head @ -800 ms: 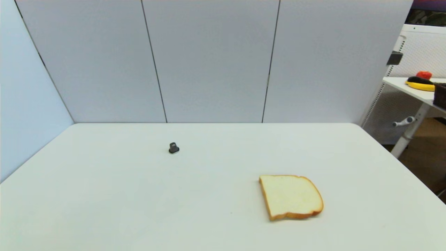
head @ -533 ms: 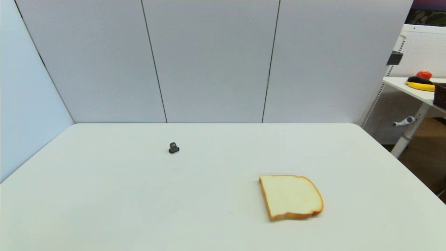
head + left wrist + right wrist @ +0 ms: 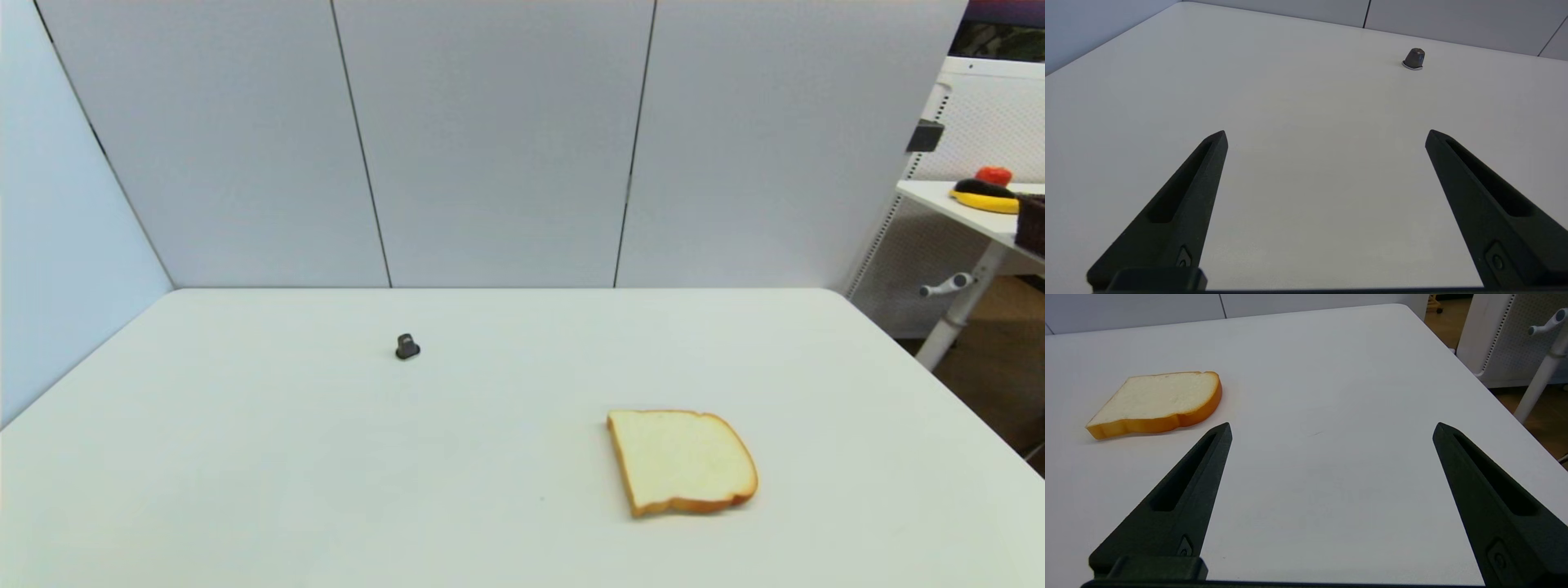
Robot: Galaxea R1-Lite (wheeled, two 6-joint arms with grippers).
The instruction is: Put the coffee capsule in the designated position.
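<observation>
The coffee capsule (image 3: 407,346) is seen standing upright on its wider rim on the white worktop (image 3: 245,457), in the left-centre part of the surface toward the far edge, with nothing touching it. In the left wrist view the same capsule (image 3: 1414,59) is found well ahead of the left hand (image 3: 1326,136), off to one side of the line between its fingertips. The fingers (image 3: 1184,200) of that hand are spread wide, nothing is held between them, and only bare worktop (image 3: 1306,196) is seen in the gap. The right hand (image 3: 1332,428) is likewise spread wide and empty, held low over the right part of the worktop (image 3: 1331,477). A bread slice (image 3: 682,460) is laid flat on the near right part of the surface, well apart from the capsule; in the right wrist view it (image 3: 1157,402) is seen near one finger (image 3: 1180,502) of the right hand but apart from it. Neither hand is shown in the head view. The designated position cannot be told apart from the rest of the plain white surface. A side table (image 3: 971,214) with some coloured items on it is visible beyond the right edge of the worktop.
</observation>
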